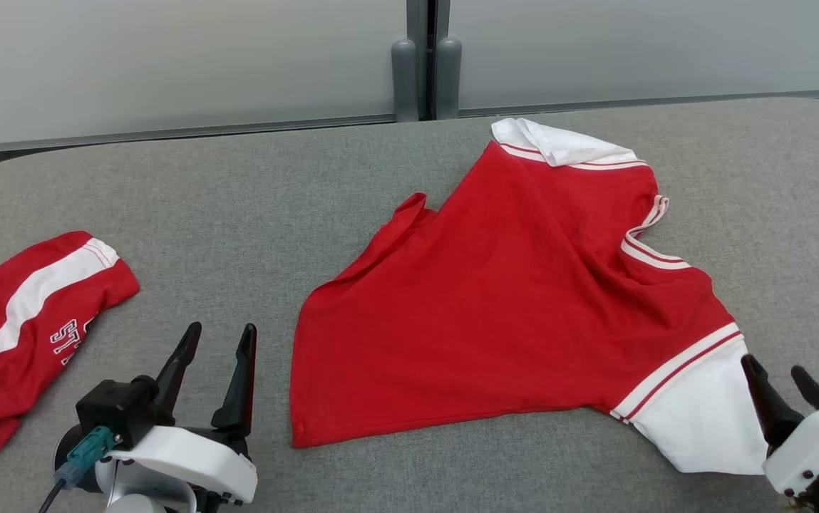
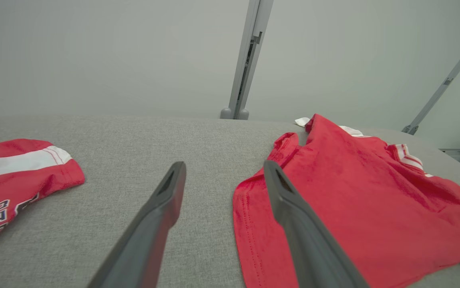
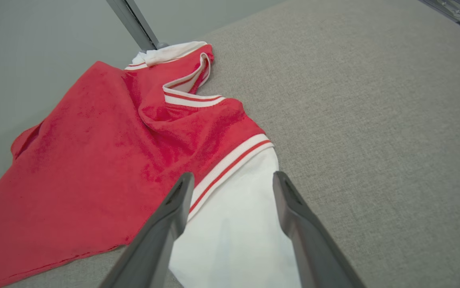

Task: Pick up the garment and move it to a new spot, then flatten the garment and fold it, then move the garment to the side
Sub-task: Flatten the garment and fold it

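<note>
Nearest the robot, the left gripper (image 1: 222,331) has its 2 long dark fingers spread apart and empty. It sits over bare table just beside the near hem corner of the red knit shirt with white sleeves (image 1: 495,306). The right gripper (image 3: 234,180) is likewise open, its jaws raised at the right edge of the smooth white near sleeve (image 1: 701,420). With one gripper at each near end, they are both raised above the table.

The shirt lies mid-table, right of centre, mostly spread. It is soft and matte, with ribbed striped trim, and it bunches into folds toward the far white sleeve (image 1: 559,142). A second red-and-white lettered garment (image 1: 24,313) lies crumpled well apart on the left. Both rest on the grey woven padded table (image 1: 238,199), and pale frosted panels (image 1: 167,64) stand behind it.
</note>
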Available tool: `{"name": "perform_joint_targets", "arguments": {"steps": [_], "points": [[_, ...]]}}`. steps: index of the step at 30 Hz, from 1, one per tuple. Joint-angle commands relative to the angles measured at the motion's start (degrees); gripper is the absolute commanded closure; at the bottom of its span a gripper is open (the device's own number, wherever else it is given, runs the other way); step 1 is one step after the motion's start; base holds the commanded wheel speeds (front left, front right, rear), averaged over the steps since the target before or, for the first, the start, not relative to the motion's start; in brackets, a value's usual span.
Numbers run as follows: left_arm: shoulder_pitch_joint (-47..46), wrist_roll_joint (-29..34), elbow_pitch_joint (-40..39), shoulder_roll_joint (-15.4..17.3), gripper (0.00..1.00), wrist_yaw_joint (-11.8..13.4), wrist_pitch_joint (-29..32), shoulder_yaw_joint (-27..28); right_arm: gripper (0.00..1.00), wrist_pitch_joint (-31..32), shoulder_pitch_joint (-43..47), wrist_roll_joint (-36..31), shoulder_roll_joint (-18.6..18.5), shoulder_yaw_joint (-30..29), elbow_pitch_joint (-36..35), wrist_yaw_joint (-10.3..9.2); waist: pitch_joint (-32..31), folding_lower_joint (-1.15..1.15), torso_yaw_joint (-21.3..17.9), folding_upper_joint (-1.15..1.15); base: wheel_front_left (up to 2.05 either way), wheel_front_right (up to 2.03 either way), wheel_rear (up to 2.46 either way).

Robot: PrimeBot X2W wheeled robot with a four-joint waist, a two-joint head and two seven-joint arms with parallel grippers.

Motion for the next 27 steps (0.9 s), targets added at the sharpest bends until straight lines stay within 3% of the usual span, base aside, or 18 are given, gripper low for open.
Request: {"name": "perform_joint_targets", "arguments": {"steps": [1, 4, 7, 17, 27], "points": [[0.3, 0.3, -0.4, 0.5, 0.00, 0.5, -0.3, 0.4, 0.00, -1.0, -0.8, -0.5, -0.2, 0.7, -2.3, 0.11, -0.4, 0.00, 0.3, 0.00, 0.00, 0.00, 0.00], [0.7, 0.5, -0.9, 0.6, 0.00, 0.8, -0.7, 0.7, 0.00, -3.5, -1.9, -0.5, -0.5, 3.1, -6.3, 0.11, -1.0, 0.00, 0.7, 0.00, 0.00, 0.00, 0.00], [0.7, 1.3, -2.1, 0.9, 0.00, 1.1, -1.3, 1.3, 0.00, -9.7, -4.4, -0.9, -2.5, 6.7, -8.9, 0.10, -1.7, 0.00, 1.3, 0.00, 0.00, 0.00, 0.00], [1.0, 6.4, -7.5, -2.1, 0.00, 1.9, -2.6, 7.9, 0.00, -26.6, -9.4, 0.4, -7.0, 16.8, -5.7, 0.10, -2.8, 0.00, 4.0, 0.00, 0.00, 0.00, 0.00], [5.0, 12.6, -3.6, -7.9, 0.00, -2.5, -2.6, 16.7, 0.00, -39.6, -7.9, 1.1, -9.5, 23.5, 4.0, 0.10, -4.8, 0.00, 5.6, 0.00, 0.00, 0.00, 0.00]]}}
